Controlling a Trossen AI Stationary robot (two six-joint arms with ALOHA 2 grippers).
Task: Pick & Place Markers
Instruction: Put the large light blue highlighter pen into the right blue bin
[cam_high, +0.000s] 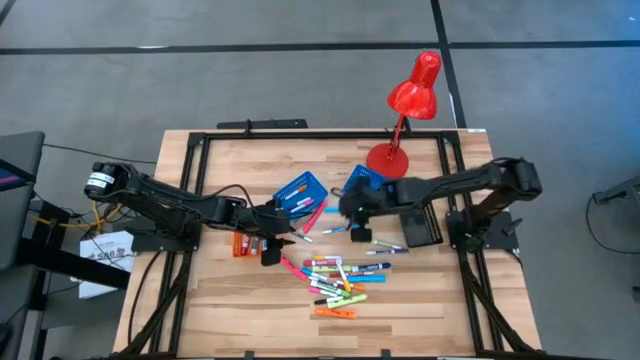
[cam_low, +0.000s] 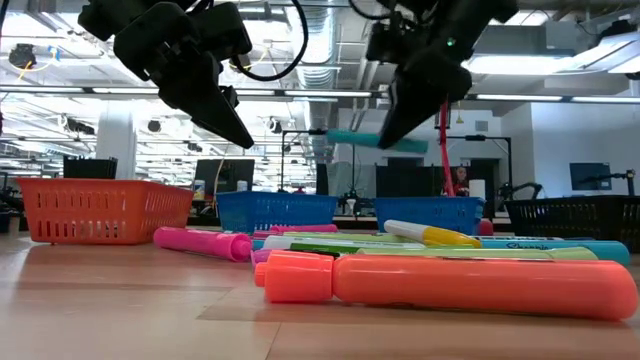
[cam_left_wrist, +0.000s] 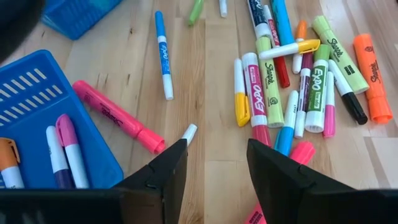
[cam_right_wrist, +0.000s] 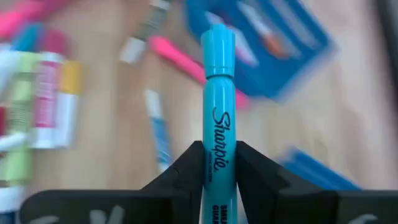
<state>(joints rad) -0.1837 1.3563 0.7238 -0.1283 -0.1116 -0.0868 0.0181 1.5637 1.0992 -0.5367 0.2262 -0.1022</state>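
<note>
Sorting is mid-carry. Left gripper (cam_high: 272, 247) hovers spread and empty near the blue tray (cam_left_wrist: 37, 118), over a pink marker (cam_left_wrist: 118, 117). Markers (cam_high: 340, 282) mostly lie heaped on the table (cam_high: 230, 300), with a few already in that tray. Right gripper (cam_right_wrist: 219, 163) pinches a teal marker (cam_right_wrist: 217, 99), lifted clear of the wood. Next, I judge, it must swing over a tray and release.
</note>
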